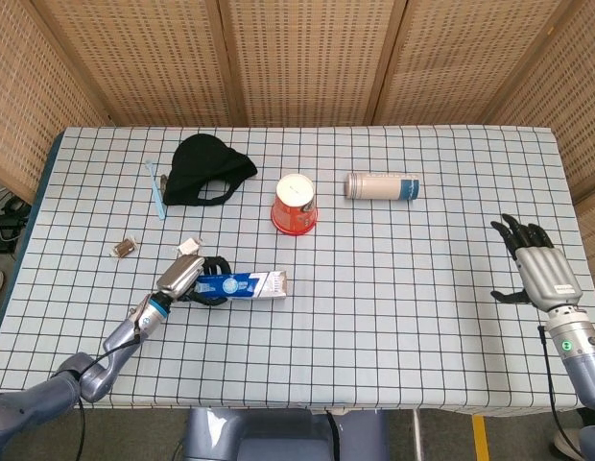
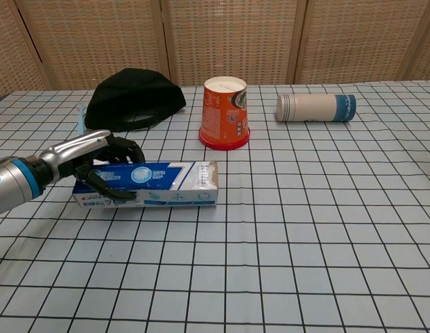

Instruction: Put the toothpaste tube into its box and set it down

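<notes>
The blue and white toothpaste box (image 1: 242, 285) (image 2: 156, 184) lies flat on the checked tablecloth, left of the middle, its open end pointing right. My left hand (image 1: 189, 277) (image 2: 90, 163) grips its left end, fingers wrapped around it. The tube itself does not show. My right hand (image 1: 538, 274) hangs open at the far right edge of the table, fingers spread, holding nothing; the chest view does not show it.
An orange paper cup (image 1: 295, 203) (image 2: 225, 112) stands behind the box. A white and blue canister (image 1: 382, 185) (image 2: 315, 107) lies on its side at the back right. A black cap (image 1: 210, 168) (image 2: 134, 97), a blue toothbrush (image 1: 155, 188) and small wrappers (image 1: 124, 248) lie at the left.
</notes>
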